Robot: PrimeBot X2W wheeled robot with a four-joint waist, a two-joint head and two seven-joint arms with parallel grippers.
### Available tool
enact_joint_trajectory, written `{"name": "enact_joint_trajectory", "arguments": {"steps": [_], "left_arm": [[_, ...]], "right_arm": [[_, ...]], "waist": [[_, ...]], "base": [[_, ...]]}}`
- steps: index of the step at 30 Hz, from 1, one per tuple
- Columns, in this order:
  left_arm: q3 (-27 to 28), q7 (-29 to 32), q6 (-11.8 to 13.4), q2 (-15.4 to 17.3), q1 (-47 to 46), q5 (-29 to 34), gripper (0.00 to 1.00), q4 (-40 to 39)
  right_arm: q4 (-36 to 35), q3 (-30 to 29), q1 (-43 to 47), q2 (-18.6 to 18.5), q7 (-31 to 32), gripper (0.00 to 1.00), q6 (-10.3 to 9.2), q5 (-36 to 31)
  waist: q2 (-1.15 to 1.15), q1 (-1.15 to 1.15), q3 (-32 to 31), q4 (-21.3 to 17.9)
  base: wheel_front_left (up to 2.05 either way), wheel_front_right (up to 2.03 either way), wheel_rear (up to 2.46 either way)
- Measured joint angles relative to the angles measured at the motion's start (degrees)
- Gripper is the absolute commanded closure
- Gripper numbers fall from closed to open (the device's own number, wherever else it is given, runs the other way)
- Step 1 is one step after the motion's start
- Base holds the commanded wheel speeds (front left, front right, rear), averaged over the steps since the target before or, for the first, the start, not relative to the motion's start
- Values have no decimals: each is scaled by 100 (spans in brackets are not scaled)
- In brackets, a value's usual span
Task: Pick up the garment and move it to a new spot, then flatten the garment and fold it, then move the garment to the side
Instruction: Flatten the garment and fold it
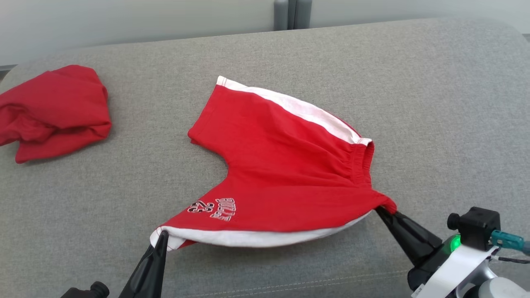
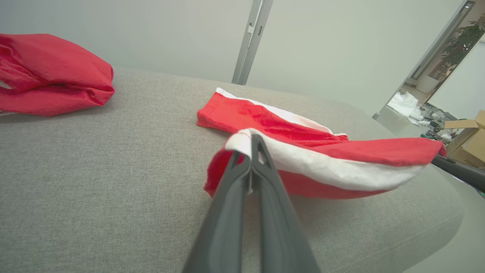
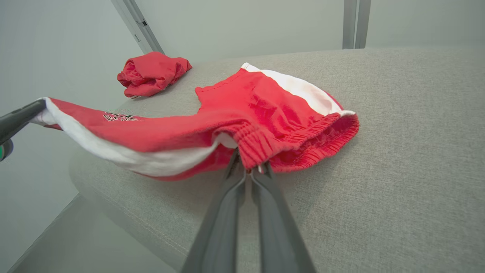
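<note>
The garment [image 1: 281, 165] is a pair of red shorts with white side stripes and a printed number, spread across the grey cushion. My left gripper [image 1: 163, 235] is shut on the hem of the near leg, at its white stripe [image 2: 303, 163]. My right gripper [image 1: 380, 210] is shut on the near end of the elastic waistband [image 3: 261, 146]. The near edge hangs stretched between both grippers, lifted a little off the surface. The far leg [image 3: 261, 83] still lies flat on the cushion.
A second red garment [image 1: 54, 111] lies bunched at the far left of the grey cushion [image 1: 434, 103]. The cushion's front edge runs just below my grippers. A wall and a grey post [image 1: 292, 14] stand behind it.
</note>
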Motion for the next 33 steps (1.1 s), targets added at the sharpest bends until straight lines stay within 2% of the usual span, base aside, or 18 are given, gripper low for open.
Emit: {"name": "enact_joint_trajectory", "arguments": {"steps": [5,16,26,33], "left_arm": [[41,89,-105,15,-118,-122,100,175],[-66,354,-791,21,-1362,-304,100,1467],[-337,876,-1268,20,-3058,-160,100,2484],[-754,1584,-1429,349,-4676,-220,100,3000]], "right_arm": [[-12,-45,74,303,266,100,0,-101],[675,76,-179,745,222,100,0,-49],[948,-297,-626,1243,192,100,0,44],[1174,-577,-1256,1808,372,100,0,45]], "waist": [[0,0,6,-30],[0,0,-24,31],[0,0,260,-77],[0,1,717,-276]], "base": [[0,0,0],[0,0,0],[0,0,0],[0,0,0]]}}
